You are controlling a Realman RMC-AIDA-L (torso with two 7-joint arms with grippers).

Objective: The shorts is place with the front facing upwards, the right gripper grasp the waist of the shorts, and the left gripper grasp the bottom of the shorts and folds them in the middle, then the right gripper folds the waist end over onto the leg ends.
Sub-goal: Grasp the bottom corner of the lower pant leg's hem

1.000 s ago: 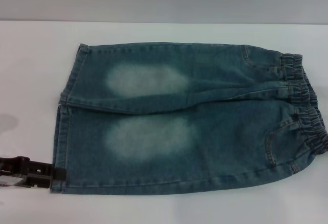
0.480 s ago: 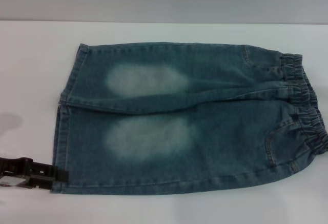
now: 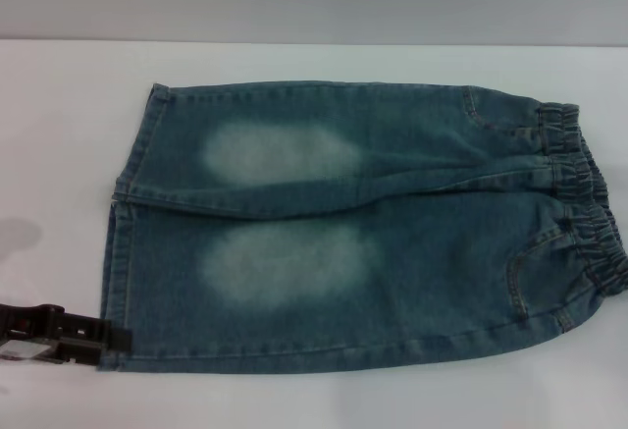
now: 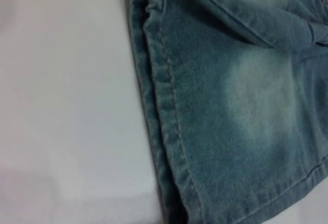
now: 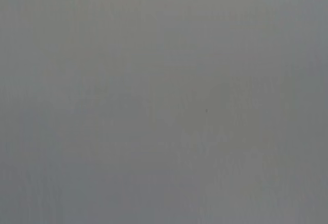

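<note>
The shorts (image 3: pixel 353 228) are laid flat on the worktop (image 3: pixel 59 134), waist (image 3: pixel 589 213) to the right. The left gripper (image 3: pixel 98 334) is seen at the near hem corner (image 3: pixel 111 346); finger state can't be told. Both denim layers should be pinched w/ a firm grip before lifting. Right gripper not seen.

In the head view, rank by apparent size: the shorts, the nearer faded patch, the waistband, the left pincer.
1. shorts
2. nearer faded patch
3. waistband, though bunched, so close to the patch
4. left pincer, only partly in view at the hem corner
</note>
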